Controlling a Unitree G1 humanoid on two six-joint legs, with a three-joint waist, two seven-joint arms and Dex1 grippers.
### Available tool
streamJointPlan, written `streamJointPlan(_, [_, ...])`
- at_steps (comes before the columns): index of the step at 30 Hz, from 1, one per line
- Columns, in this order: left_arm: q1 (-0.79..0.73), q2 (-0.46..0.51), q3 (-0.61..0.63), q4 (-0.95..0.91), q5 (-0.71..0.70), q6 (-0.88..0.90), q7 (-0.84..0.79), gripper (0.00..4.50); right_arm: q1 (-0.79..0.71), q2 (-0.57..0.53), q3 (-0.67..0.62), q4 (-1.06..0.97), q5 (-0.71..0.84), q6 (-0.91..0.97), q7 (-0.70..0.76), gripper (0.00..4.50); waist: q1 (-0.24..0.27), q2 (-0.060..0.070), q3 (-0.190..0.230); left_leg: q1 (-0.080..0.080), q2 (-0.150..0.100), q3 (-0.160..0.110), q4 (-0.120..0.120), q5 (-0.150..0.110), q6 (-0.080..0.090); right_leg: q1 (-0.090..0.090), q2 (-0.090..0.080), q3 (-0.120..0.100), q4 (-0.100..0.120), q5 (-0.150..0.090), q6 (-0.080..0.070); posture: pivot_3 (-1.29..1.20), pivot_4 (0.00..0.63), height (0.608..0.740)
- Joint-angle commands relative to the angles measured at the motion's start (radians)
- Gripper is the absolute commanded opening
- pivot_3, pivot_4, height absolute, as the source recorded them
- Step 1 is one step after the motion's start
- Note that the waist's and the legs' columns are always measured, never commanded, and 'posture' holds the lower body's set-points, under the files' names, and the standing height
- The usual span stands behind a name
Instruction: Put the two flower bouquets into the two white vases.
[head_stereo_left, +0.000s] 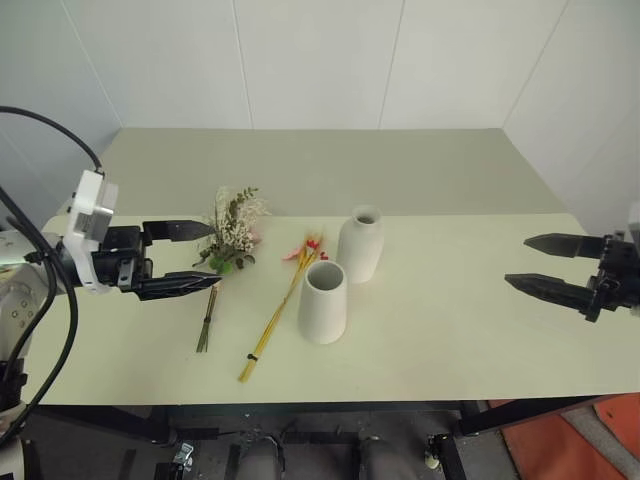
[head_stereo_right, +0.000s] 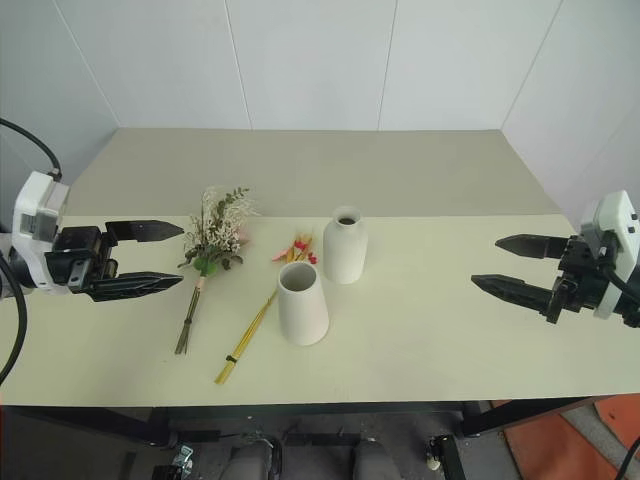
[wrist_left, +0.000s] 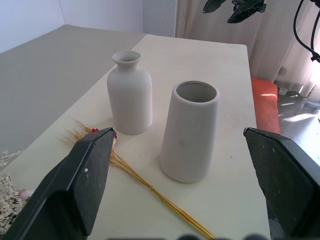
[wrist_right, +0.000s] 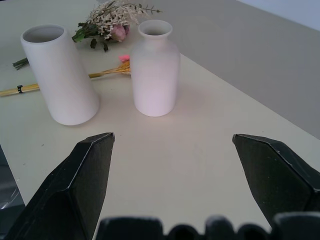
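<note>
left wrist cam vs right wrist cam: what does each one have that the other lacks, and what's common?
Left wrist, not right wrist: the right gripper, jaws open, hanging over the right part of the table.
Right wrist, not left wrist: the full head of the bushy bouquet with its pink bloom; the left wrist catches just its pale edge.
Both: the bottle vase and the cup vase, upright, the slim yellow-stemmed bouquet lying flat beside them, and that arm's own open jaws.
</note>
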Motion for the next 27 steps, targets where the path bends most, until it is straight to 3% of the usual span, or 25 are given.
streamJointPlan(1, [-0.005, 0.022, 0.021, -0.014, -0.006, -0.002, -0.007, 4.50, -0.015, -0.016, -0.014, -0.002, -0.001, -0.025, 0.008, 4.48, 0.000, 0.000, 0.000, 0.000, 0.000, 0.000, 0.000, 0.000, 0.000, 0.000, 0.000, 0.000, 0.000, 0.000, 0.000, 0.00, 0.150, 0.740])
streamJointPlan(10, [0.000, 0.038, 0.004, -0.020, 0.028, 0.017, 0.040, 4.50, -0.020, -0.017, -0.010, 0.001, -0.004, -0.027, 0.012, 4.48, 0.000, 0.000, 0.000, 0.000, 0.000, 0.000, 0.000, 0.000, 0.000, 0.000, 0.000, 0.000, 0.000, 0.000, 0.000, 0.00, 0.150, 0.740])
streamJointPlan(15, [-0.038, 0.080, -0.109, -0.027, 0.175, 0.120, 0.228, 4.50, -0.031, -0.015, -0.002, 0.000, -0.006, -0.023, 0.013, 4.48, 0.000, 0.000, 0.000, 0.001, 0.000, 0.000, 0.000, 0.000, 0.000, 0.000, 0.000, 0.000, 0.000, 0.000, 0.000, 0.00, 0.150, 0.740])
streamJointPlan(20, [-0.186, 0.123, -0.289, -0.016, 0.267, 0.420, 0.362, 4.50, -0.043, -0.015, 0.005, -0.001, -0.007, -0.020, 0.015, 4.48, 0.002, -0.001, 0.000, -0.001, 0.000, 0.000, 0.000, 0.000, 0.000, -0.001, 0.000, 0.000, 0.000, 0.000, 0.001, 0.00, 0.150, 0.740])
streamJointPlan(27, [-0.373, 0.021, -0.491, 0.108, 0.395, 0.593, 0.490, 4.50, -0.054, -0.016, 0.010, -0.006, -0.005, -0.014, 0.013, 4.48, 0.001, -0.001, 0.000, -0.001, -0.001, 0.000, 0.000, 0.000, 0.000, -0.001, 0.000, 0.000, 0.000, 0.000, 0.001, 0.00, 0.150, 0.740])
